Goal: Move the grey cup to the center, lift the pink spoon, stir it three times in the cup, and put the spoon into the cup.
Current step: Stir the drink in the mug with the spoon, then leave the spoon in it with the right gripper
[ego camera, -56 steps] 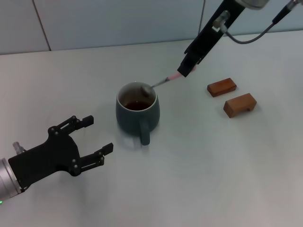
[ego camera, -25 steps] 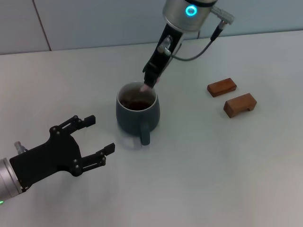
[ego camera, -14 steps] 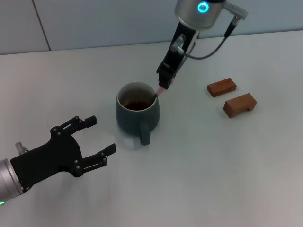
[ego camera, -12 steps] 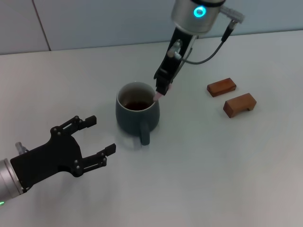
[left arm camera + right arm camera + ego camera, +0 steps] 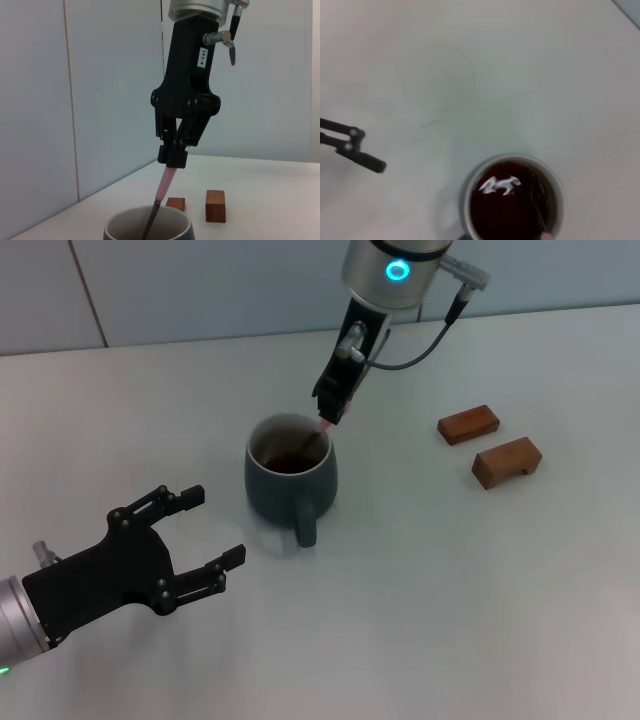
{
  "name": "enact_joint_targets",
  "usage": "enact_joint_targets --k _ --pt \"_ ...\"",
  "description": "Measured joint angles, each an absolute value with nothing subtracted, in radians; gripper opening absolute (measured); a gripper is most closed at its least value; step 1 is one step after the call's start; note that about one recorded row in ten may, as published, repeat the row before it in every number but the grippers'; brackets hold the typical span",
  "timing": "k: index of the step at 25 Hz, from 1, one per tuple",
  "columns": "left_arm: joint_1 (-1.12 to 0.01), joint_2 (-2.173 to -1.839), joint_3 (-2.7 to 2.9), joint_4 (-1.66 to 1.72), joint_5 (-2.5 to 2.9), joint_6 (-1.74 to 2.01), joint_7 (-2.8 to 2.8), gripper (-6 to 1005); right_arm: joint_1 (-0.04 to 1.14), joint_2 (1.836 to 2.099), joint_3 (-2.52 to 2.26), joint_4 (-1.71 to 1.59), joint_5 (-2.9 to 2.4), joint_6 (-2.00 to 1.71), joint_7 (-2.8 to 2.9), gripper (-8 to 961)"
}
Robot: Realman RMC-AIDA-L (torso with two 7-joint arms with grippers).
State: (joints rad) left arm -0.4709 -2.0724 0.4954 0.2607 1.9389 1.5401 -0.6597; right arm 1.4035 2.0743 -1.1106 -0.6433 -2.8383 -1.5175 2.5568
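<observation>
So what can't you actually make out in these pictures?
- The pink spoon: its bowl sits under the dark liquid in the grey cup in all three views.
- The cup's handle: cut off by the edge in both wrist views.
- The right gripper, shut on the spoon: absent from its own wrist view.
- The left gripper, open over the table: the right wrist view shows only one of its fingers.

Soft, even light falls from overhead on a pale table, casting only faint, diffuse shadows beside the grey cup and two wooden blocks. A white glare patch sits on the cup's dark liquid in the right wrist view, which looks hazy throughout. The left wrist view is bright and evenly lit.
</observation>
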Motion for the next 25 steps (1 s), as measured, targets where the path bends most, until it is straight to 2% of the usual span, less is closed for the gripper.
enact_joint_targets --k 7,14,22,25 --pt "-0.472 -2.073 0.495 0.260 1.939 1.540 -0.660 844 1.400 2.076 -1.106 -0.646 -2.835 -1.587 2.555 122" --pt "-0.474 -2.074 0.495 0.250 1.940 1.540 -0.658 844 1.406 2.080 -1.116 -0.637 -2.763 -1.501 2.543 122" --pt "-0.474 -2.074 0.495 0.250 1.940 1.540 -0.658 844 1.398 2.066 -1.114 -0.642 -2.817 -1.519 2.549 122" --pt "-0.475 -2.074 0.495 0.249 1.941 1.541 -0.658 844 1.399 2.074 -1.116 -0.641 -2.813 -1.550 2.545 140"
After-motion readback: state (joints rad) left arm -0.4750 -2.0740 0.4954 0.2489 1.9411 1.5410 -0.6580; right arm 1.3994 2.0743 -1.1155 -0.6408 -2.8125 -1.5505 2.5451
